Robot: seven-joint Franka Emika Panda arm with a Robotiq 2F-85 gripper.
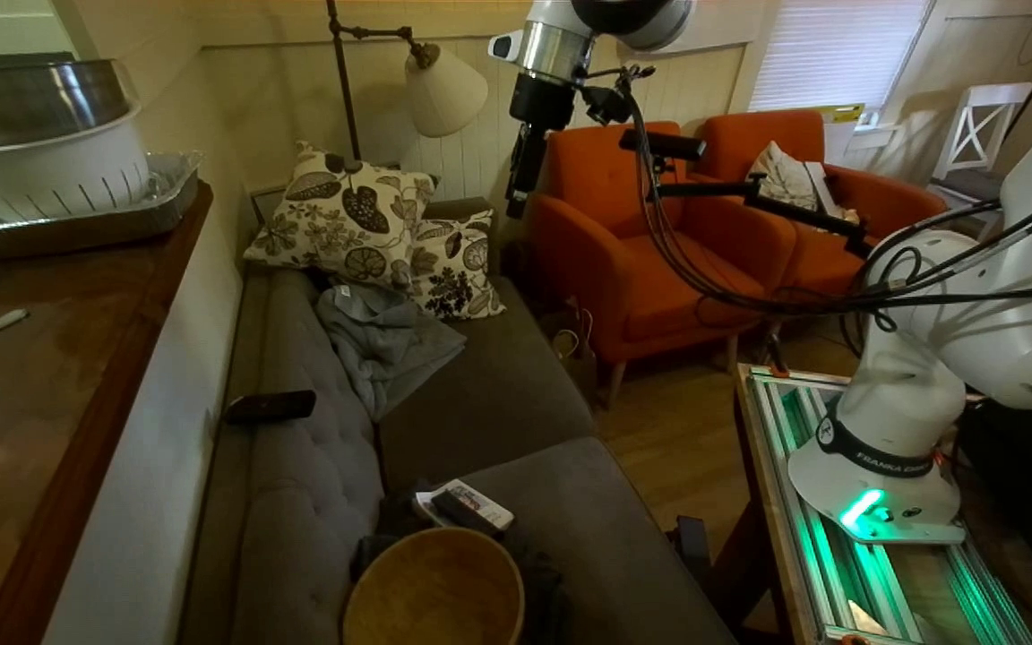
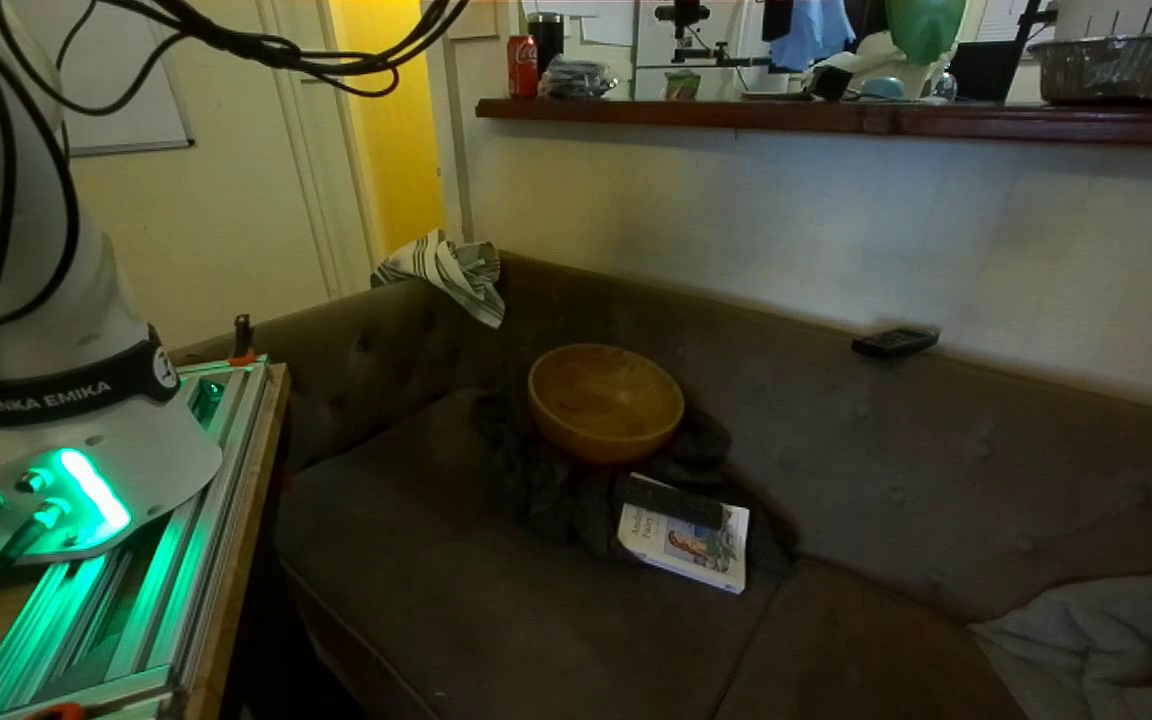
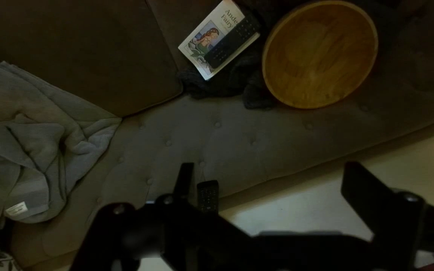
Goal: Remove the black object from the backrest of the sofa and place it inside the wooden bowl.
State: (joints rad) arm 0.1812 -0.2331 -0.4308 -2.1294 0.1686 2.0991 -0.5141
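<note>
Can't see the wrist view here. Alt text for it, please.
The black remote lies on the backrest, partly hidden by the open gripper, showing close to its jaw at picture left. Upper right, the empty wooden bowl; beside it, a book with another dark remote on top.

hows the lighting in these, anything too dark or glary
Wrist view: dim, the gripper close to a black silhouette, with the lower end of the black object merging into it; both exterior views: the base light glares green onto the metal rails; an exterior view: the sofa is dim, though the wooden bowl reads clearly.
</note>
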